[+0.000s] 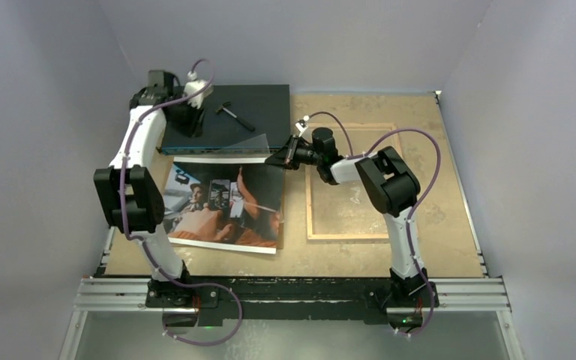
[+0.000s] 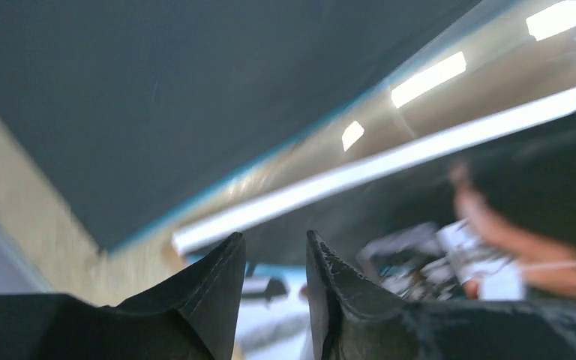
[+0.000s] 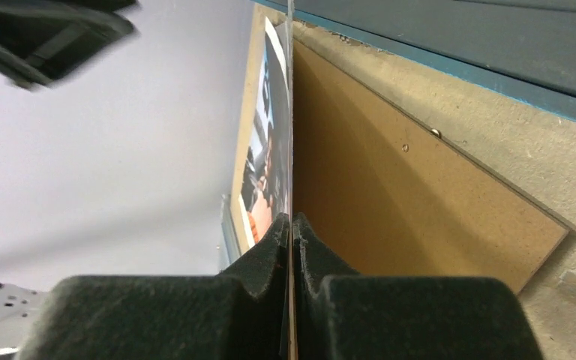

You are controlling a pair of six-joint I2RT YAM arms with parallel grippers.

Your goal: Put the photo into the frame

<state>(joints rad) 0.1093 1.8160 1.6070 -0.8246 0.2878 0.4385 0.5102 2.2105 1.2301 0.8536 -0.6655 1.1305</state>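
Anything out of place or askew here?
Yes. The photo lies skewed, not square with the frame beside it. The right gripper pinches a thin clear sheet tilted up over the photo's far edge, and a small hammer-like tool lies on the dark box.

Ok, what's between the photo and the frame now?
Just a bare table strip, seen in the top view; the right gripper, pinching the photo's corner, crosses its far end near the frame.

readable text: none | photo (image 1: 225,204): picture only, no legible lettering (too small to tell)
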